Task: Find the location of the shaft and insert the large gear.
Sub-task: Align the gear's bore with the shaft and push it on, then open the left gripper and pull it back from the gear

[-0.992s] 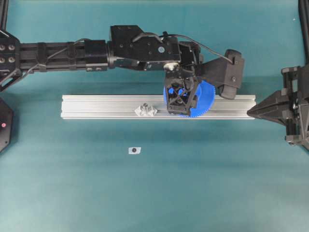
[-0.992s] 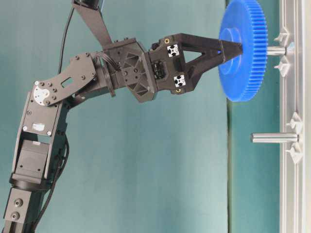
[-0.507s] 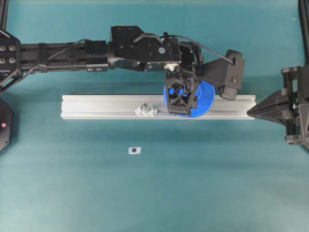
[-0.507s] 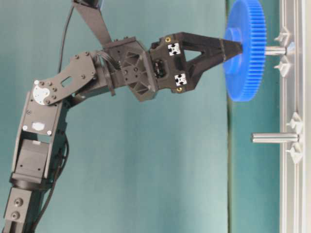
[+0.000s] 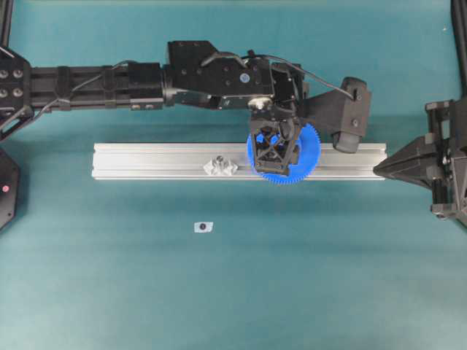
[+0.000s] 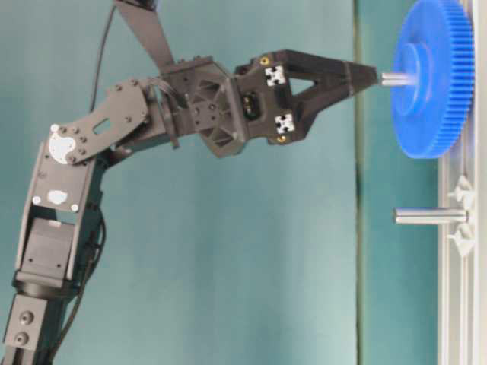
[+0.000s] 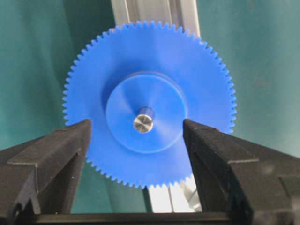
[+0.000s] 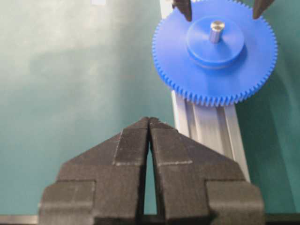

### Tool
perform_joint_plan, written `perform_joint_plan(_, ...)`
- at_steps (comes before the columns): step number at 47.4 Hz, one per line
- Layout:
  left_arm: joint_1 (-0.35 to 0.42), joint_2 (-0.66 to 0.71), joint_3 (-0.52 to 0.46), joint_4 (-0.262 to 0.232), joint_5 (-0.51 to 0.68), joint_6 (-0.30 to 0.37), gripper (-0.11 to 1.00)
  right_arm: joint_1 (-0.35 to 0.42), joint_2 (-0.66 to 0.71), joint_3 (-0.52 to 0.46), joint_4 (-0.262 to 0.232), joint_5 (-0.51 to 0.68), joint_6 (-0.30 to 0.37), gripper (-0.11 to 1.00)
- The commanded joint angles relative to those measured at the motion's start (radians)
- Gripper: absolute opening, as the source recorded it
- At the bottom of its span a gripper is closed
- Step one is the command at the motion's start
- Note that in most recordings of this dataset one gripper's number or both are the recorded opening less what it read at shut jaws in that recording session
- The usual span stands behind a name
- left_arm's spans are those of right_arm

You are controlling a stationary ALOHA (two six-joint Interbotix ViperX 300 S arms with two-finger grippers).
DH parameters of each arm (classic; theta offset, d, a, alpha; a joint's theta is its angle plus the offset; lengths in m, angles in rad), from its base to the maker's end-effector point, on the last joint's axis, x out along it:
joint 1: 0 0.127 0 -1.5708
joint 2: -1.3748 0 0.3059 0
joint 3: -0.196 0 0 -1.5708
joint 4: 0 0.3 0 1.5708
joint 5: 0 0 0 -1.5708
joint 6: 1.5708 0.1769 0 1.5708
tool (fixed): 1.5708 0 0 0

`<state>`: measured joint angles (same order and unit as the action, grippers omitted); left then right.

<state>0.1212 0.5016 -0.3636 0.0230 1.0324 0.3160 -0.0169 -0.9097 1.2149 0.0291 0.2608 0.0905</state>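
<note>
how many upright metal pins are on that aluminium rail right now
2. One pin pokes through the hub of the large gear, which is seated on it. The other pin stands bare further along the rail, between clear brackets. None seem hidden.

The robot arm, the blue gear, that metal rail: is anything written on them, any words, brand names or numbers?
No text can be read in any view.
Left arm: small white marks, too blurred to read.
Small white tag on the table: dark dot, no letters legible.
Large gear and rail: unmarked.
</note>
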Motion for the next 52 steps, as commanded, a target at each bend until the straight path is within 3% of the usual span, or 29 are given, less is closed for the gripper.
perform_joint_plan(1, -0.003, -0.032, -0.028, 0.003, -0.003, 0.002, 0.76, -0.002, 0.003, -0.012, 0.0, -0.005, 0.011, 0.05)
perform_joint_plan(52, -0.021, -0.072, -0.029, 0.003, -0.003, -0.008, 0.76, -0.002, 0.005, -0.009, 0.0, -0.005, 0.011, 0.05)
